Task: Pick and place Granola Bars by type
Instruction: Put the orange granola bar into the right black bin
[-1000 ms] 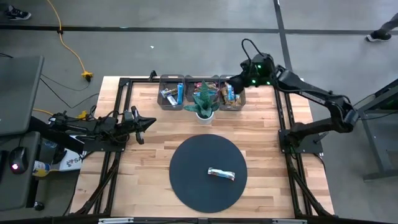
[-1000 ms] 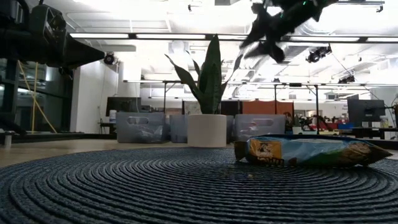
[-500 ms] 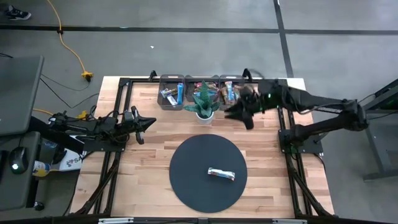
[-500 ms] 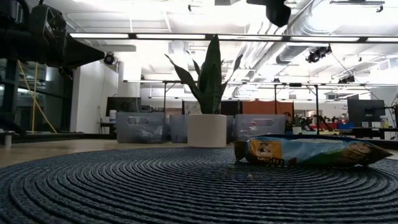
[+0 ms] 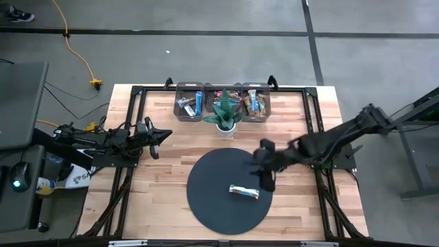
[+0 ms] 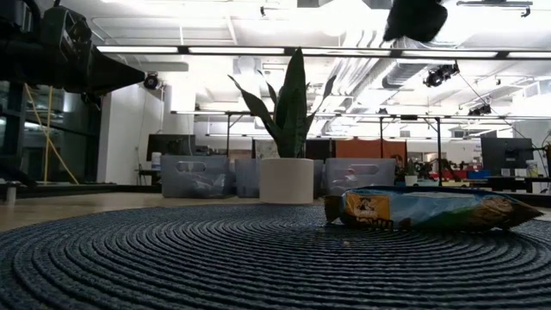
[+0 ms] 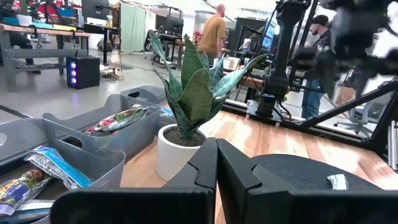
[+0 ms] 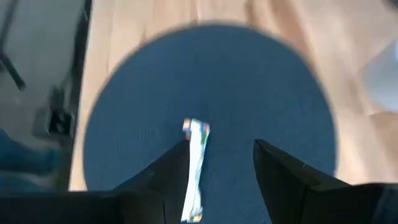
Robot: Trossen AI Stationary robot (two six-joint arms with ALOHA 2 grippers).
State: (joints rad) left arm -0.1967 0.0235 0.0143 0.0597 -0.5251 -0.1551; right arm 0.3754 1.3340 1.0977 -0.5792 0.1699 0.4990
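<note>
Table: wooden top (image 5: 164, 171) filling the middle of the high view, with a round dark mat (image 5: 206, 199) at lower centre.
Bar on mat: one wrapped bar (image 5: 244, 192) lies flat on the right part of the mat — in the low view it sits right of centre (image 6: 426, 210), blue and yellow wrapper, nothing touching it.
Binned bars: more bars lie in grey bins along the table's upper edge — blue ones in the left bin (image 5: 189, 103), brown and blue ones in the right bin (image 5: 255, 101).
Plant: a potted plant (image 5: 225, 110) stands in front of the middle bin, just above the mat.
Right gripper: right gripper (image 5: 264, 175) hangs over the mat's right edge, just upper right of the bar and apart from it; in the right wrist view its fingers (image 8: 283, 171) stand spread, empty, with the bar (image 8: 194, 162) between and beyond them.
Left gripper: left gripper (image 5: 164, 134) waits at the table's left side, well apart from the mat; its fingers (image 7: 202, 168) are pressed together, holding nothing.
</note>
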